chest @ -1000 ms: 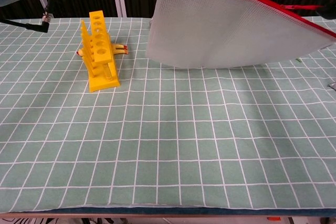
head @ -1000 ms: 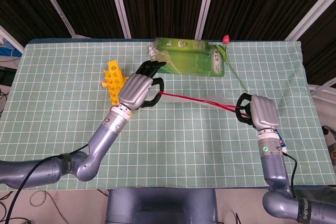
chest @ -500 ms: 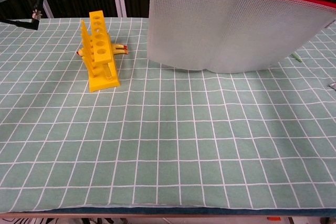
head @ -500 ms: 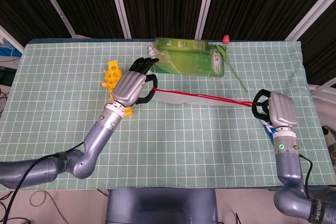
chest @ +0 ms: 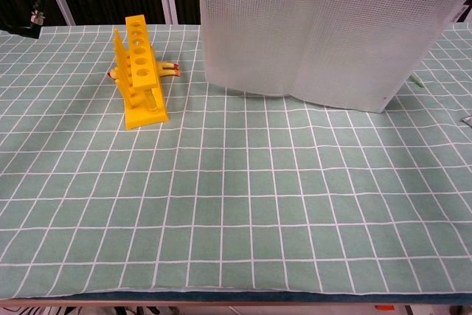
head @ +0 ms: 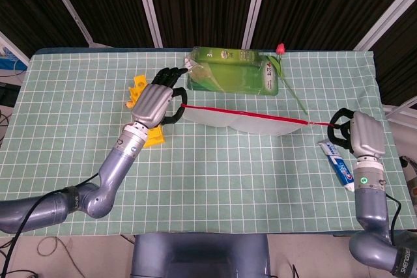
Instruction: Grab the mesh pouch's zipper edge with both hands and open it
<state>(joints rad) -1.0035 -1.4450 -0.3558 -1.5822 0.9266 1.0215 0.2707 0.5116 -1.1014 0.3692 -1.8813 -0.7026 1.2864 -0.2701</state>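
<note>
Moved: both my hands wider apart, mesh pouch (chest: 317, 35) stretched flatter.
Left hand (head: 154, 100): gripping red zipper edge (head: 247, 115).
Right hand (head: 362, 135): gripping red cord at other end.

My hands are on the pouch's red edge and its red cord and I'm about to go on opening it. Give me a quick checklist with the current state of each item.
1. Left hand holds the left end of the mesh pouch at its red zipper edge: ok.
2. Right hand grips the thin red cord at the right end of the red edge: ok.
3. Zipper edge taut between the hands: ok, it runs as a straight line.
4. Pouch lifted and hanging free: ok in the chest view; its lower edge touching the cloth, cannot tell.
5. Yellow rack clear of the pouch: ok, it stands apart.
6. Mouth actually open: cannot tell.
</note>
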